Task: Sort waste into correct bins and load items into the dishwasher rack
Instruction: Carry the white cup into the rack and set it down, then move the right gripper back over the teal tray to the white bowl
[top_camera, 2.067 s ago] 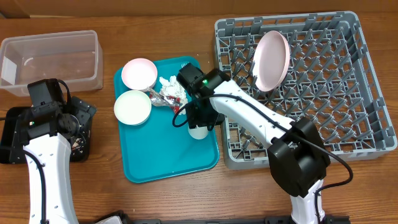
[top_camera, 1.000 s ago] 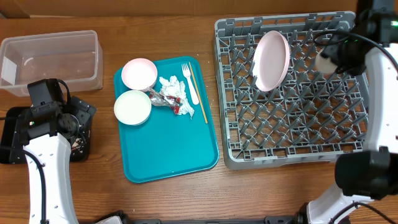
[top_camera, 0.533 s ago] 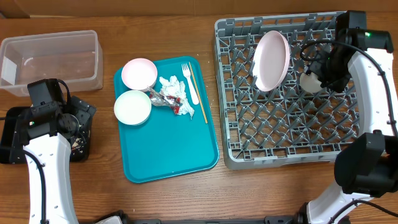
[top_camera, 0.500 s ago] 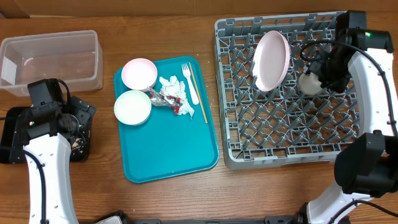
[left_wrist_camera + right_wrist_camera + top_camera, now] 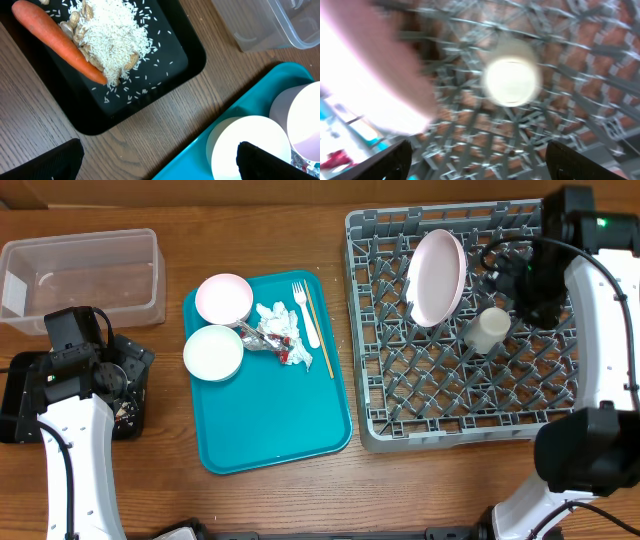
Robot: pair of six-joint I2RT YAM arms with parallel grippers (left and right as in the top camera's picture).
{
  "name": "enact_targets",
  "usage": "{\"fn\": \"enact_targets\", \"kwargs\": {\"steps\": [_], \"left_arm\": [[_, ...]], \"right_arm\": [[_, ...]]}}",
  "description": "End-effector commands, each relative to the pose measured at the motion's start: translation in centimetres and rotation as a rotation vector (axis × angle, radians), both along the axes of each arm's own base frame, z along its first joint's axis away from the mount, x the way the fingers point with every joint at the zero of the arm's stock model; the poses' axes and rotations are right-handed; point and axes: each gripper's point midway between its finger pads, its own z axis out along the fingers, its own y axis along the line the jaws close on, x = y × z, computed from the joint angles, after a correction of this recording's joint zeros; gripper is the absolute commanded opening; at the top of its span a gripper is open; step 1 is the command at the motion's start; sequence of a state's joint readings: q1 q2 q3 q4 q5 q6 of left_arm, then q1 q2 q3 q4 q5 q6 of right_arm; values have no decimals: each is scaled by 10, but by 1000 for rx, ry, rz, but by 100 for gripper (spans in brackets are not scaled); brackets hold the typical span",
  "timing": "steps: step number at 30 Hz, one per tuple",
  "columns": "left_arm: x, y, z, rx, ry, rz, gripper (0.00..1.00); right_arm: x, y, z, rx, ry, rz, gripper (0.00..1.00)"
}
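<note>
Small white cup (image 5: 511, 80) is showing blurred just ahead of right end effector (image 5: 480, 162), which is gaping empty; left end effector (image 5: 160, 162) is gaping likewise.

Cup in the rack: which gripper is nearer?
Right. The right gripper is above the cup; the left gripper is far away, by the black tray.

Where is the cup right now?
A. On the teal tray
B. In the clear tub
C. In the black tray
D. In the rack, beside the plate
D: the cup sits among the pegs of the rack, just right of the standing plate.
</note>
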State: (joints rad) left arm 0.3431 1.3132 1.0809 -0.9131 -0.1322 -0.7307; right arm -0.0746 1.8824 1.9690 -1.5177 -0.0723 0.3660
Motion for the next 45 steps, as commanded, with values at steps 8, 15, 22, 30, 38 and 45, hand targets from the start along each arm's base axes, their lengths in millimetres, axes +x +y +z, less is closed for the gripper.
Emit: {"fn": "enact_targets", "kwargs": {"steps": [8, 15, 22, 30, 38, 45], "left_arm": [[3, 2, 6, -1, -17, 11, 100], [-3, -7, 2, -44, 9, -3, 100], [30, -81, 14, -226, -140, -544, 86], [27, -78, -6, -178, -21, -379, 82], [43, -79, -54, -216, 89, -370, 69], [57, -79, -82, -246, 114, -321, 66]], "right_arm": [[0, 201, 30, 79, -215, 497, 80], [-5, 284, -18, 80, -190, 679, 79], [3, 282, -22, 70, -194, 668, 85], [8, 268, -21, 91, -178, 636, 85], [6, 266, -22, 89, -165, 634, 86], [4, 265, -23, 86, -151, 634, 86]]}}
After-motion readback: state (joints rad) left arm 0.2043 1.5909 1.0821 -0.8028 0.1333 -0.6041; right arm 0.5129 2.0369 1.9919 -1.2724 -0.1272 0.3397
